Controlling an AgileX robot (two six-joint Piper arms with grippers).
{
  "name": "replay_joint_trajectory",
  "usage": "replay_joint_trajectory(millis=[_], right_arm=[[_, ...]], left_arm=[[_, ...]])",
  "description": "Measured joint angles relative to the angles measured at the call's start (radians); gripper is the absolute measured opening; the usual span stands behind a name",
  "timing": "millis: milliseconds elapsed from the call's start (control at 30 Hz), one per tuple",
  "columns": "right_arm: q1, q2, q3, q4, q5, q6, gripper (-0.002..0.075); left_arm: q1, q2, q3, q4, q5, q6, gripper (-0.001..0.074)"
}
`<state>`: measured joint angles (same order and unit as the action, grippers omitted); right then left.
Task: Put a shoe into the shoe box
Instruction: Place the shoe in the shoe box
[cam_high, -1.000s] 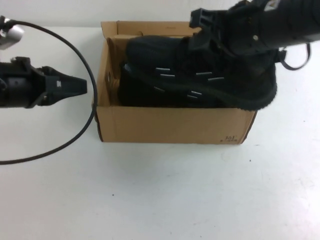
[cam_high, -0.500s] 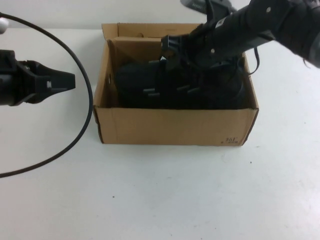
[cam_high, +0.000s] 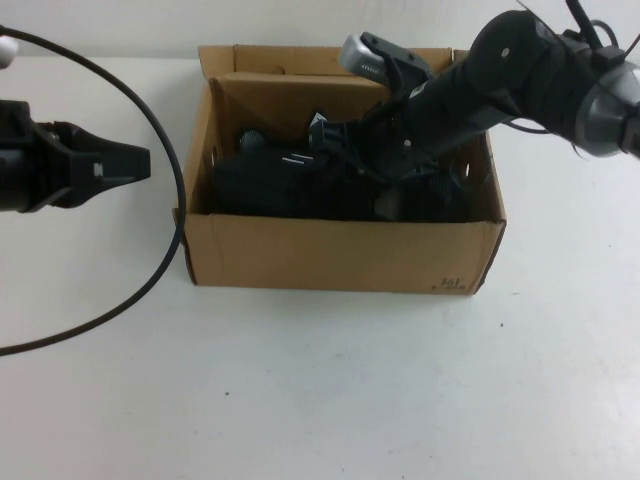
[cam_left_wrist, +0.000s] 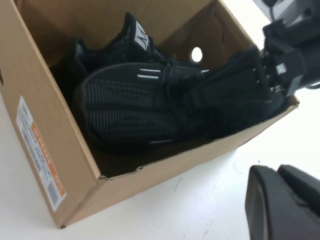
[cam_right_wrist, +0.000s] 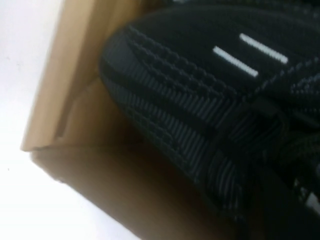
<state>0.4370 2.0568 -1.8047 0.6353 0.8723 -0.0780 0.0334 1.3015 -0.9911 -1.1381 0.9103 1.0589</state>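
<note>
Two shoes (cam_high: 270, 180) boxed, one pinched by right gripper (cam_high: 335, 140).

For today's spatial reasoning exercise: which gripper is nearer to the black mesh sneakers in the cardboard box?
Right. The right gripper reaches down inside the brown cardboard shoe box, shut against a black mesh sneaker. The left gripper, shut, hovers outside the box's left wall.
</note>
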Motion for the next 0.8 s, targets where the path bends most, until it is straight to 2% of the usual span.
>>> replay_joint_trajectory(millis=[333, 800], right_arm=[[0.000, 0.000, 0.000, 0.051, 0.035, -0.120, 0.0003], [0.000, -0.029, -0.035, 0.076, 0.082, -0.124, 0.0002]], left_arm=[[0.000, 0.000, 0.000, 0.000, 0.000, -0.001, -0.0001], [0.000, 0.000, 0.000, 0.000, -0.005, -0.005, -0.0001]])
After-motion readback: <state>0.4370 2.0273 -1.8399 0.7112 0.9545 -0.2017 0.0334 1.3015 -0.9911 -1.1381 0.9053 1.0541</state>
